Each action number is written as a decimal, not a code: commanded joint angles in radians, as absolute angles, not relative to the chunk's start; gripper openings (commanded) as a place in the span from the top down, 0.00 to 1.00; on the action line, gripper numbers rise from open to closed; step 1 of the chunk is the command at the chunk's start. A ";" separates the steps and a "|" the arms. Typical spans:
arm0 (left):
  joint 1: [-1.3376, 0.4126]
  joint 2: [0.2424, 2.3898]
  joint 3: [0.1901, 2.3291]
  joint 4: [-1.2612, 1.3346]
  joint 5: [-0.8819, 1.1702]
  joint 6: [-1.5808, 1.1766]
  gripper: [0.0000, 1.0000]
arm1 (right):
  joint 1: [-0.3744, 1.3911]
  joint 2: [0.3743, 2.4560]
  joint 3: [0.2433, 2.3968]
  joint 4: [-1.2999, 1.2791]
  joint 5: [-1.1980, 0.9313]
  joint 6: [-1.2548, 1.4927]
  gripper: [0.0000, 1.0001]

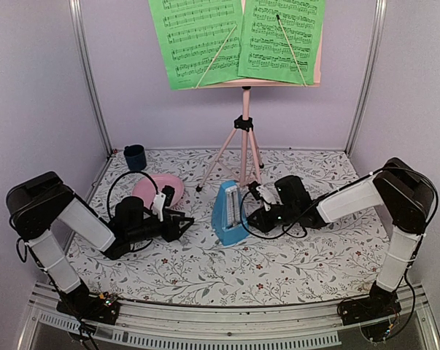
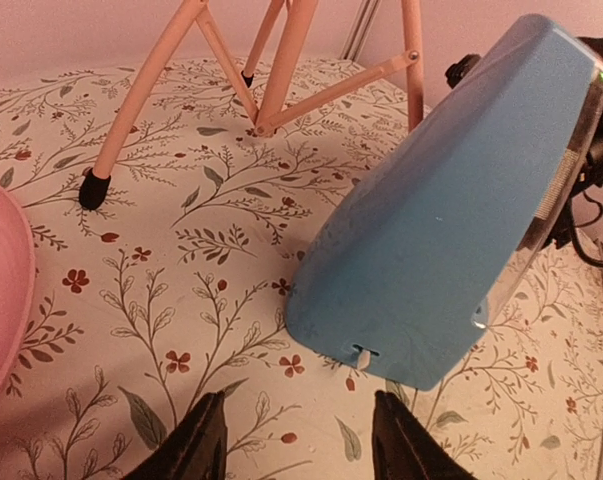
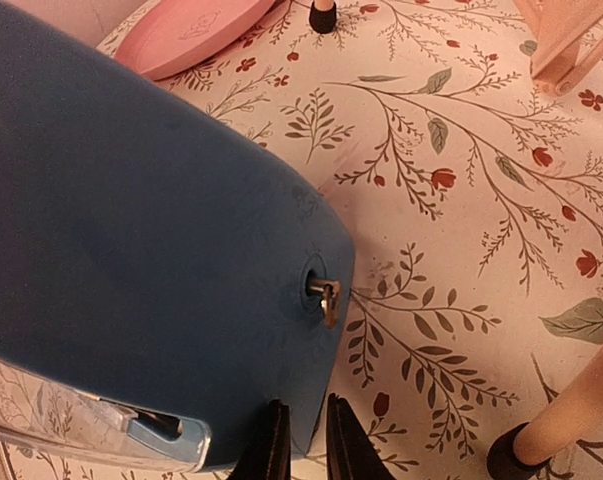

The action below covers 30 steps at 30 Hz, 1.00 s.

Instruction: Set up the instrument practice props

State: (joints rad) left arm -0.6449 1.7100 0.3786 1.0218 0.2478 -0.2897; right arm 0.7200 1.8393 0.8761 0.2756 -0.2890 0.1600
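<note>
Top external view: at the far left the left arm (image 1: 81,222) reaches low across the floral table cover (image 1: 205,270). Behind it, in the back left corner, stands a small dark blue cup (image 1: 135,156). A round pink disc (image 1: 158,189) lies just beyond the arm's wrist.

In the left wrist view the left gripper (image 2: 299,400) has its fingers spread with nothing between them. It is aimed at the blue side of the metronome and sits just short of it.

The blue pyramid metronome (image 1: 228,212) stands upright near the middle of the table, between the two arms and in front of the tripod legs. Behind it is the pink music stand (image 1: 242,138), its feet planted on the cover. The two green sheet-music pages (image 1: 198,40) sit side by side on its desk, the left one a little tilted, and a thin rod crosses each.

In the right wrist view a small metal winding key (image 3: 326,293) sticks out of the metronome's blue side. The right gripper (image 3: 306,403) has its fingers drawn nearly together at the edge of that body, below the key. I cannot tell whether they are pinching it. The right arm (image 1: 351,198) comes in from the far right.
</note>
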 commanded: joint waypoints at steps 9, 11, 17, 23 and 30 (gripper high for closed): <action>-0.632 1.554 0.394 0.773 0.150 -0.305 0.48 | 0.840 1.906 0.785 0.597 -0.374 0.282 0.86; -0.630 1.517 0.396 0.730 0.142 -0.302 0.47 | 0.864 1.915 0.784 0.620 -0.380 0.315 0.86; -0.632 1.412 0.378 0.656 0.146 -0.300 0.39 | 0.961 1.962 0.823 0.686 -0.376 0.342 0.83; -0.687 1.361 0.368 0.611 0.101 -0.278 0.22 | 0.982 1.949 0.850 0.708 -0.389 0.329 0.74; -0.836 1.372 0.370 0.672 0.011 -0.269 0.01 | 0.978 1.760 0.676 0.740 -0.348 0.276 0.46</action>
